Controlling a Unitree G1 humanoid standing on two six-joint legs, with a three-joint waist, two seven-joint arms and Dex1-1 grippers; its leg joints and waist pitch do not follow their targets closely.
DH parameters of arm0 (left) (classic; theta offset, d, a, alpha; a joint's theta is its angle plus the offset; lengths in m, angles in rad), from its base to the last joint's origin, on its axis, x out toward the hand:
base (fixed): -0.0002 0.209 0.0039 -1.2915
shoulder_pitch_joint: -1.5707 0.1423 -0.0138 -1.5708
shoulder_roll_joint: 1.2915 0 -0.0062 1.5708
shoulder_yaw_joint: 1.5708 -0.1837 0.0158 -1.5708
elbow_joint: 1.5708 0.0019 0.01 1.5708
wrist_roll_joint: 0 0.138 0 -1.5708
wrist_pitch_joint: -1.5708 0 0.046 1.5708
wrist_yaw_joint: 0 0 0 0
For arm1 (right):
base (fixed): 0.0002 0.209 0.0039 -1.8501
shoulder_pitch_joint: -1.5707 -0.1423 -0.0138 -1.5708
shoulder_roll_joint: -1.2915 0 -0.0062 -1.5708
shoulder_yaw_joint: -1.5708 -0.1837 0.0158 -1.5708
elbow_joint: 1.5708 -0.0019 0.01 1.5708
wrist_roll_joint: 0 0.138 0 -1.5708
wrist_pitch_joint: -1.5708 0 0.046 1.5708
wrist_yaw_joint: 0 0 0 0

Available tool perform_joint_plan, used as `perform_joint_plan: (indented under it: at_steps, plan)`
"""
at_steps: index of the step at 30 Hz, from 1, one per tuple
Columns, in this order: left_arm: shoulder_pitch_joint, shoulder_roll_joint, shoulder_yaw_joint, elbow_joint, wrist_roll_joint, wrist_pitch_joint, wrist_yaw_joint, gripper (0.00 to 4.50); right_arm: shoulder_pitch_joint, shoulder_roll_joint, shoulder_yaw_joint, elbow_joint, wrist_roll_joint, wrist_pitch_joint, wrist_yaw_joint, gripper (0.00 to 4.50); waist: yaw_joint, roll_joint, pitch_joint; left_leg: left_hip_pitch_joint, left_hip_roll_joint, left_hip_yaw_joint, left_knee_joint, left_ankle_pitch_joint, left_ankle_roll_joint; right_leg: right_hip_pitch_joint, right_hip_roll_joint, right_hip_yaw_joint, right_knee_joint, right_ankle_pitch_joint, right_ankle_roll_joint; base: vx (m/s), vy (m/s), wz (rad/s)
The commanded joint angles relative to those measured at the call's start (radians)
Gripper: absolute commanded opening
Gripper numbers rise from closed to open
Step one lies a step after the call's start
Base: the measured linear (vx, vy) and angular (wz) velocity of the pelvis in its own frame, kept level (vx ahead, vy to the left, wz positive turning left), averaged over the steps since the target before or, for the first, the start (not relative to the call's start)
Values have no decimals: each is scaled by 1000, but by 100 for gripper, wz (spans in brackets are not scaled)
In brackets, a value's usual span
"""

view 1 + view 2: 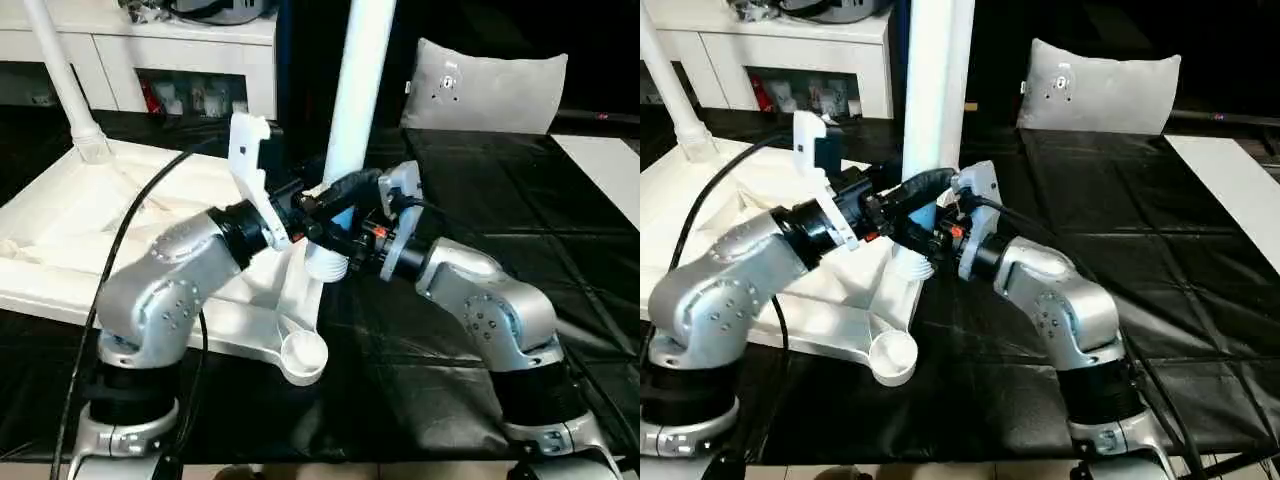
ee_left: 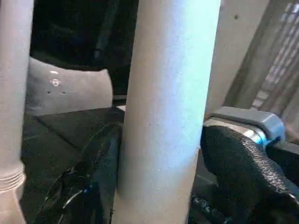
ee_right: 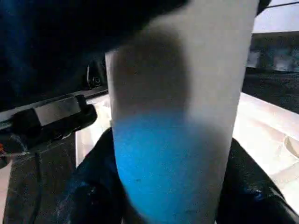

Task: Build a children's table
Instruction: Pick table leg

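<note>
An upright leg (image 1: 358,90) is clamped between the right gripper's (image 3: 173,186) fingers, while the left gripper's (image 2: 163,186) fingers stand apart either side of it, the upturned top (image 1: 90,230) lying just beside both

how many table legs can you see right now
3. One leg stands in the far left corner socket of the upturned table top. Another leg is upright between both grippers, at the top's near right edge, and a third stands behind it, in the far right corner. Others may lie out of view.
</note>
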Motion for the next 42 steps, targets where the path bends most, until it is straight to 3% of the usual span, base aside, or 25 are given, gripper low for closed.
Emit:
perform_joint_plan:
  at_steps: [1,7,10,26,30,33,42]
  plan:
    - [5,-16,-41,-24,21,-3,20,279,6,2,-8,13,-11,-22,-18,195,-5,6,-67,21,54,-18,-85,-150,-56,39,-78,50,-75,-143,-160,0,0,0]
    - [8,-35,-52,-16,46,-22,55,274,6,9,0,17,-33,-34,-22,195,-7,5,-66,20,53,-18,-85,-159,-61,39,-77,50,-77,-149,-151,0,0,0]
    - [6,-37,-47,-13,45,-22,59,246,5,9,-2,16,-33,-33,-21,195,-8,5,-67,20,52,-18,-84,-150,-57,38,-77,50,-75,-130,-156,0,0,0]
    - [-12,-42,-25,12,64,-31,95,246,-11,11,-4,36,-58,-47,-29,195,-8,7,-66,21,53,-19,-86,-163,-58,37,-77,49,-77,-139,-156,0,0,0]
    - [-14,35,-102,9,172,-126,39,242,-7,12,-5,39,-58,-50,-24,195,-8,7,-66,21,54,-20,-87,-167,-56,37,-77,50,-78,-144,-145,0,0,0]
    - [-18,95,-149,15,247,-179,12,208,0,9,-4,41,-56,-52,-15,195,-8,10,-67,22,54,-21,-88,-163,-57,36,-77,50,-76,-142,-135,0,0,0]
    - [-23,116,-181,29,290,-236,-6,192,7,5,-3,49,-61,-61,-8,195,-9,10,-67,21,54,-18,-88,-165,-68,37,-78,50,-73,-121,-160,0,0,0]
